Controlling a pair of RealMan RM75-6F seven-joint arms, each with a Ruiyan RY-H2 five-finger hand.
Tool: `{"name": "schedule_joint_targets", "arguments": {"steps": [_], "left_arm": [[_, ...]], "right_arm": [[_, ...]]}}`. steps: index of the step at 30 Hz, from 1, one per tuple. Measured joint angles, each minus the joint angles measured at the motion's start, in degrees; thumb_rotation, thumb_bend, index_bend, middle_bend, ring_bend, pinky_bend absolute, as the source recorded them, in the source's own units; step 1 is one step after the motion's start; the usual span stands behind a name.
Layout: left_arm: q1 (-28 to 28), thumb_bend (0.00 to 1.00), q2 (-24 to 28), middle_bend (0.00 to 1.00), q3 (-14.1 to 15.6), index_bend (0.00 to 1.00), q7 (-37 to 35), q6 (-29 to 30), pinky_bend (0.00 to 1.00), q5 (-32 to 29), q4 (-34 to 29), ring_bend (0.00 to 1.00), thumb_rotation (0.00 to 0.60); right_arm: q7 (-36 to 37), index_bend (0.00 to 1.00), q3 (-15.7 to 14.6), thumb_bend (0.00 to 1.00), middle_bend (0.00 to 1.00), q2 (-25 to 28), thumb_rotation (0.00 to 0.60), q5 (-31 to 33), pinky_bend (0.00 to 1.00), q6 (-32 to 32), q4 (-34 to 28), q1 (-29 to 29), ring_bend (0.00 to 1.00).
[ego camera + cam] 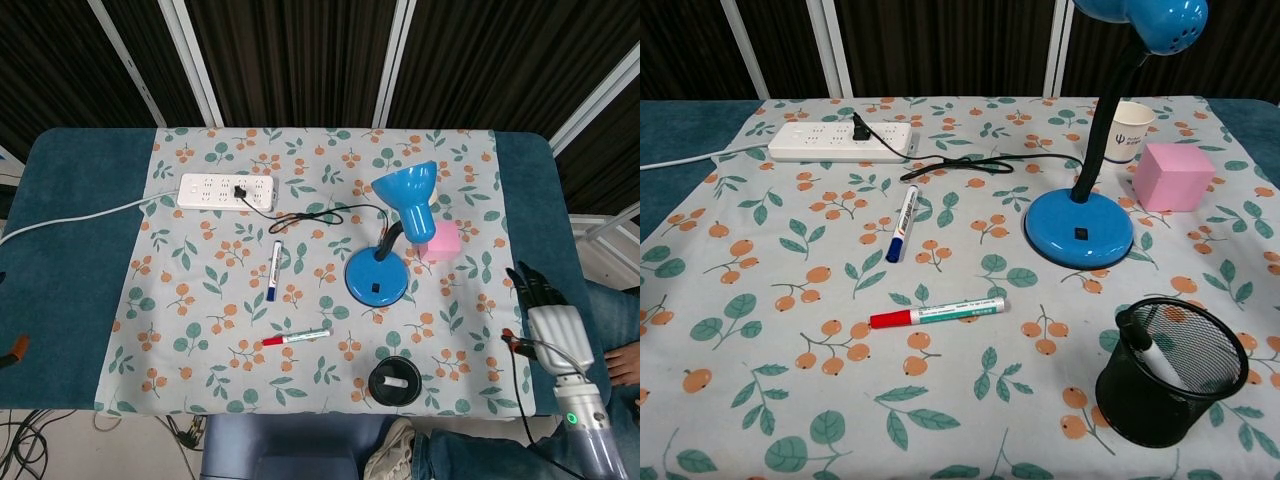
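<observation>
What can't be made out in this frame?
- Left hand: all but its tip, at the head view's left edge.
- Right hand: head view only, at the table's right edge; what its palm holds is hidden.
- Paper cup: head view, hidden under the lamp shade.

Your table [70,260] carries a power strip [226,190] toward the far left, its cable [320,214] running right to the desk lamp [378,275] at centre right. A cube [1173,176] and cup [1129,130] sit behind the lamp. Two markers [902,222] [937,314] lie mid-table. A mesh pen holder [1170,372], marker inside, stands near the front edge. Your right hand [548,315] sits at the right edge.
</observation>
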Motion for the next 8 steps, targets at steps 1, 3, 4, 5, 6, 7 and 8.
{"name": "schedule_joint_targets", "arguments": {"steps": [1, 3, 4, 5, 6, 7, 8], "left_arm": [[0.0, 0.28, 0.0, 0.04, 0.1, 0.04, 0.1, 0.0, 0.1, 0.1, -0.1, 0.0, 0.6], [0.0, 0.28, -0.1, 0.04, 0.1, 0.04, 0.3, 0.1, 0.1, 0.2, -0.1, 0.0, 0.6], [0.0, 0.28, -0.1, 0.04, 0.2, 0.04, 0.5, 0.1, 0.1, 0.3, -0.2, 0.0, 0.6], [0.0, 0.28, -0.2, 0.04, 0.2, 0.04, 0.7, 0.1, 0.1, 0.3, -0.2, 0.0, 0.6], [0.0, 0.28, -0.2, 0.04, 0.2, 0.04, 0.8, 0.1, 0.1, 0.4, -0.2, 0.0, 0.6], [0.0, 0.28, -0.3, 0.04, 0.2, 0.04, 1.0, 0.1, 0.1, 0.4, -0.2, 0.0, 0.6], [-0.1, 0.28, -0.4, 0.04, 0.3, 0.04, 1.1, 0.1, 0.1, 0.4, -0.2, 0.0, 0.6]], "right_arm": [[1.2, 0.0, -0.6, 0.29, 0.02, 0.0, 0.6, -1.1, 0.0, 1.7, 1.4, -1.6, 0.07], [2.4, 0.0, -1.2, 0.29, 0.02, -0.1, 0.6, -2.1, 0.0, 3.7, 2.8, -3.2, 0.07], [2.8, 0.0, -1.3, 0.29, 0.02, 0.0, 0.6, -2.6, 0.0, 4.6, 3.5, -4.0, 0.07], [3.0, 0.0, -1.3, 0.29, 0.02, 0.0, 0.6, -2.9, 0.0, 5.2, 3.9, -4.4, 0.07], [3.0, 0.0, -1.2, 0.29, 0.02, 0.1, 0.6, -3.3, 0.0, 5.6, 4.1, -4.6, 0.07], [3.0, 0.0, -1.0, 0.29, 0.02, 0.2, 0.6, -3.6, 0.0, 6.2, 4.3, -4.9, 0.07], [2.9, 0.0, -0.8, 0.29, 0.02, 0.2, 0.6, -3.7, 0.0, 6.5, 4.4, -5.1, 0.07]]}}
